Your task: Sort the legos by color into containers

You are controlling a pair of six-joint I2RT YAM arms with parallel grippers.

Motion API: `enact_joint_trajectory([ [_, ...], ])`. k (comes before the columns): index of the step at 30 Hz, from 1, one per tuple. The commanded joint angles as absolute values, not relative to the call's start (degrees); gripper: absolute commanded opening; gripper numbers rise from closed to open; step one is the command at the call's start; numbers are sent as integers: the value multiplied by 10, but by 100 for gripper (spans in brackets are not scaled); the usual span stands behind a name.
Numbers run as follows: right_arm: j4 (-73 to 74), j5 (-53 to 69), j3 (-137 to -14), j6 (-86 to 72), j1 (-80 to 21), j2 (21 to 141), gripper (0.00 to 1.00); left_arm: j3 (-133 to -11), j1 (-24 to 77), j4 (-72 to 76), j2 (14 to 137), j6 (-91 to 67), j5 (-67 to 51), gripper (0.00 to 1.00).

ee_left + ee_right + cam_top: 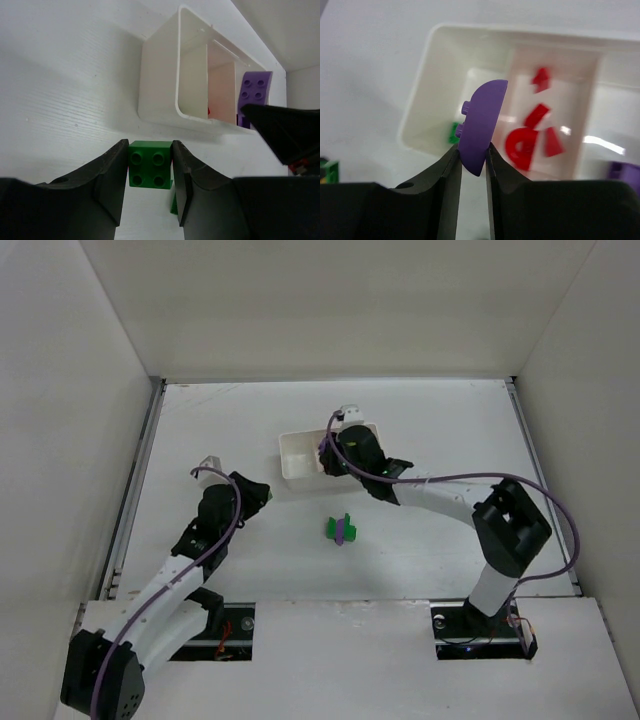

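Hovering over the white tray (298, 447), the right gripper (472, 148) clamps a purple brick (481, 125) on edge between its fingers. Red legos (530, 137) lie in the middle compartment and a green piece (453, 132) in the one beside it. The left gripper (150, 146) pinches a green brick (149, 171) just short of the tray's end wall, while a green-and-purple cluster (341, 529) rests on the table (450, 420), apart from the tray.
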State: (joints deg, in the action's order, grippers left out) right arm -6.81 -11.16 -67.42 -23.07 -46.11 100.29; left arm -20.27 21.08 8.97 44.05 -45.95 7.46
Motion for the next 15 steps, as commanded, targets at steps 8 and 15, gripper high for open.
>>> enact_joint_trajectory([
  [8,-74,-153,-624,-207,-337,943,23,-257,260,193,521,-458,85,20],
  [15,-77,-174,-633,-214,-336,946,51,-273,276,195,540,-454,103,20],
])
